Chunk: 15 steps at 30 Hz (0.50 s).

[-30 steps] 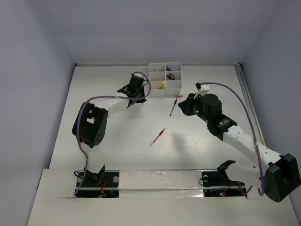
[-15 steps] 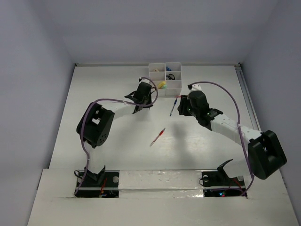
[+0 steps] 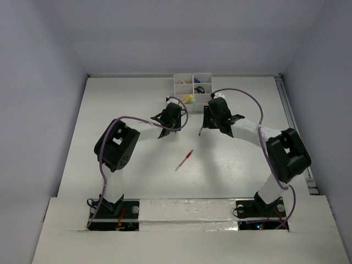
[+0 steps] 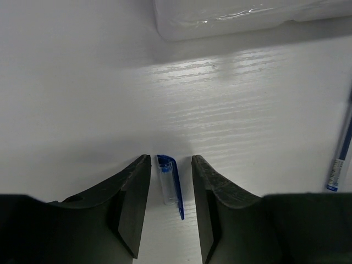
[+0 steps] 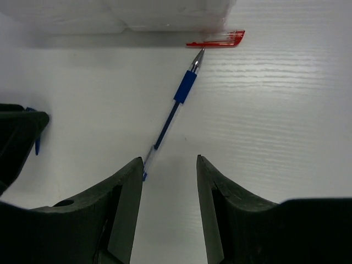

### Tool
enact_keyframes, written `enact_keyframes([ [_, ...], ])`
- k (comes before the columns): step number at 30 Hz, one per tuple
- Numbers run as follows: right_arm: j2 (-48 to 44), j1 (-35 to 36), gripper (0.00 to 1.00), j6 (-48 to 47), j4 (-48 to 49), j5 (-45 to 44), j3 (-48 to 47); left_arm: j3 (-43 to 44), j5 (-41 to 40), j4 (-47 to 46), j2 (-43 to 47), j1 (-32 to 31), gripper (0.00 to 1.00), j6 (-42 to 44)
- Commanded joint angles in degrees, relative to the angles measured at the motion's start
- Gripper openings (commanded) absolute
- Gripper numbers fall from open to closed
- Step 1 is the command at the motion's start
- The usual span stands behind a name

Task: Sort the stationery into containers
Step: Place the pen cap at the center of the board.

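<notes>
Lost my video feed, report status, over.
Left gripper open, straddling blue cap. Right gripper open, at blue pen back end. Loose red cap beside organizer tray, at pen's tip.

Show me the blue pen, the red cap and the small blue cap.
blue pen (image 5: 185,87), right wrist view, on its blue grip.
red cap (image 5: 215,39), right wrist view, at mid-length.
blue cap (image 4: 169,184), left wrist view, on its clear body.

Bright, even overhead light (walls tinted faintly blue) leaves soft shadows on the white table. Wrist views show glare streaks along its grain; the organizer tray glints, slightly out of focus.
</notes>
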<state>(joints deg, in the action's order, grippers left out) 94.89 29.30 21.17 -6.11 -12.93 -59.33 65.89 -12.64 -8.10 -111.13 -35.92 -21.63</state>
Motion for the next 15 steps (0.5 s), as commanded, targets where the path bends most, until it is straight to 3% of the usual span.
enact_keyframes([
  [1,5.0,-0.9,0.49,-0.5,-0.8,-0.8,-5.4,-2.2,-1.1,-1.9,1.9,-0.1,0.35,0.3],
  [4,8.5,-1.4,0.47,-0.7,-2.4,-1.4,-9.4,-4.4,-1.3,-3.9,5.0,-0.1,0.42,0.1],
  [7,13.0,-2.6,0.35,-0.5,-4.4,-1.4,-13.0,-8.0,0.2,-6.8,11.1,-0.1,0.47,-0.8],
  [15,18.9,-3.1,0.31,-0.2,-7.1,-1.4,-18.1,-17.3,1.0,-13.7,23.9,-2.6,0.52,-2.5],
])
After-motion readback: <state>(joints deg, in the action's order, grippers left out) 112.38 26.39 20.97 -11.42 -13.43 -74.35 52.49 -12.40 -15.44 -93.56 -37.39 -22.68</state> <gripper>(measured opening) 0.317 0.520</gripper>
